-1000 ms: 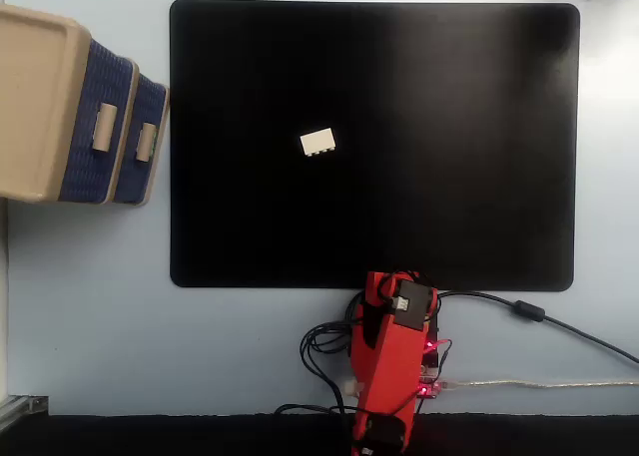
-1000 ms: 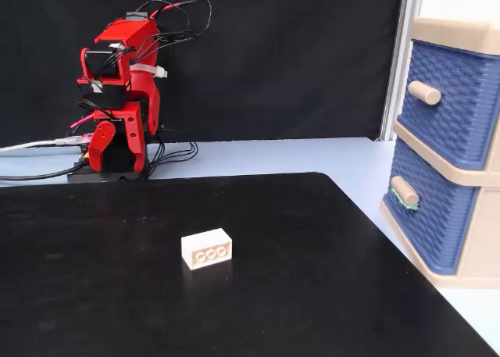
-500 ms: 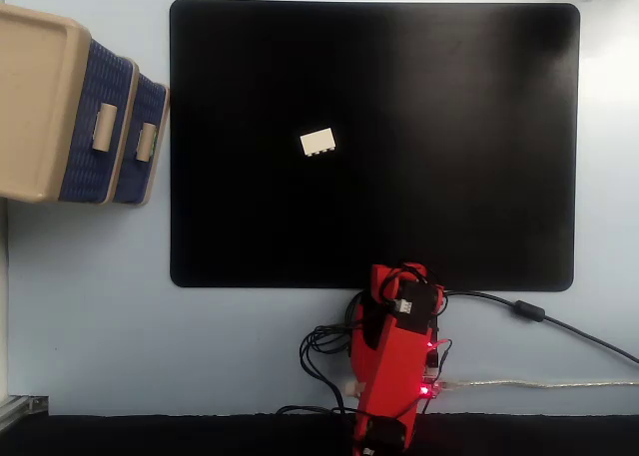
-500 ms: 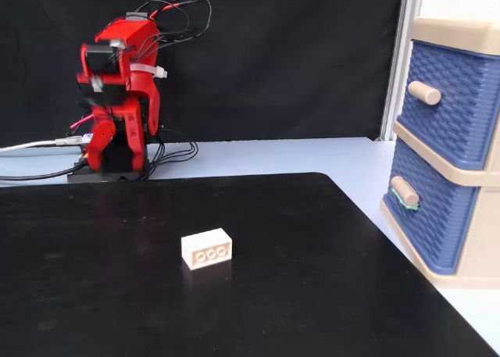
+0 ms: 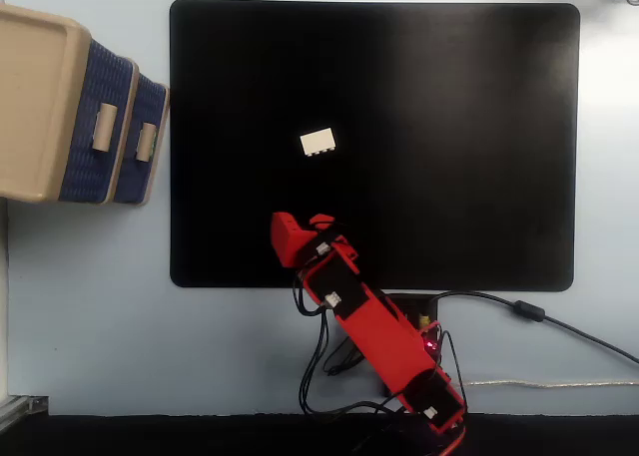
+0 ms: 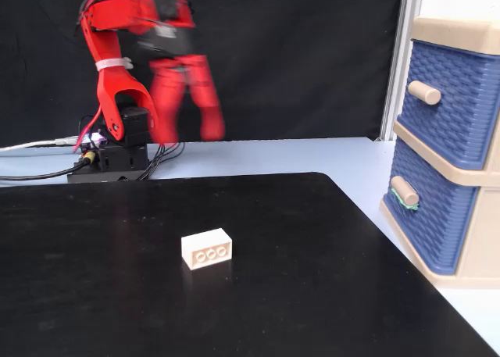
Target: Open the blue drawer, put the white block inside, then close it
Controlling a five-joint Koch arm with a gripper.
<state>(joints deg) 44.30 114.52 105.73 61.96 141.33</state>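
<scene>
The white block [image 5: 318,142] lies alone on the black mat [image 5: 479,127], hollow underside facing the camera in a fixed view [image 6: 207,248]. The beige cabinet [image 5: 35,97] stands off the mat's edge with both its drawers pushed in. The blue drawer [image 6: 426,216] is its bottom one, with a small beige handle [image 6: 404,190]; from above it shows as the smaller front [image 5: 140,142]. My red gripper [image 6: 190,137] hangs in the air near the arm's base, its fingers [image 6: 209,107] spread apart and holding nothing. From above the gripper [image 5: 302,218] sits below the block, well short of it.
The upper blue drawer [image 6: 453,99] with its larger-looking handle [image 5: 104,127] sits above the bottom one. The arm's base [image 6: 117,150] and its cables [image 5: 539,316] lie on the pale table beyond the mat's edge.
</scene>
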